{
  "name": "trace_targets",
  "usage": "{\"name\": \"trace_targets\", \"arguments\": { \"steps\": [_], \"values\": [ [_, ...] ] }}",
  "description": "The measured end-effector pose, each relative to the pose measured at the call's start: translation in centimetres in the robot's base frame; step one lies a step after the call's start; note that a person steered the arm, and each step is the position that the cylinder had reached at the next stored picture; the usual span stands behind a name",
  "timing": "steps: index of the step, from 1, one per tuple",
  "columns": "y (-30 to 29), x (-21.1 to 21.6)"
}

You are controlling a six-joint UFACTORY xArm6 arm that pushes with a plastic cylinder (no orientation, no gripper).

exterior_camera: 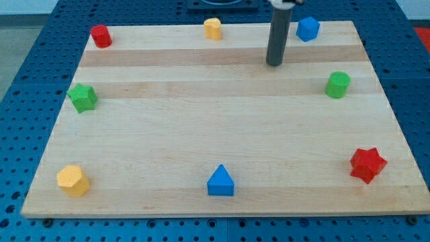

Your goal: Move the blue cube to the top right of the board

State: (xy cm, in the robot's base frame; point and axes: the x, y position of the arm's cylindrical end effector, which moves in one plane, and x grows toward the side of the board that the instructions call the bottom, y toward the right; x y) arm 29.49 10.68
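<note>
The blue cube [308, 29] sits near the view's top edge of the wooden board [215, 114], right of centre. My tip [274, 64] rests on the board below and to the left of the blue cube, a short gap apart from it. The rod rises straight up out of the view's top.
A yellow block [213, 28] is at top centre and a red cylinder [101, 35] at top left. A green star [82, 97] is at left, a yellow block [72, 180] at bottom left, a blue triangle [220, 181] at bottom centre. A red star [367, 165] and green cylinder [338, 85] are at right.
</note>
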Motion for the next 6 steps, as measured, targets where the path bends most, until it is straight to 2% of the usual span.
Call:
{"name": "trace_targets", "arguments": {
  "steps": [1,2,3,4,5,6],
  "values": [
    [0.7,-6.5],
    [0.9,-10.2],
    [3.6,-10.2],
    [10.2,-10.2],
    [13.7,-9.4],
    [13.6,-5.8]
  ]
}}
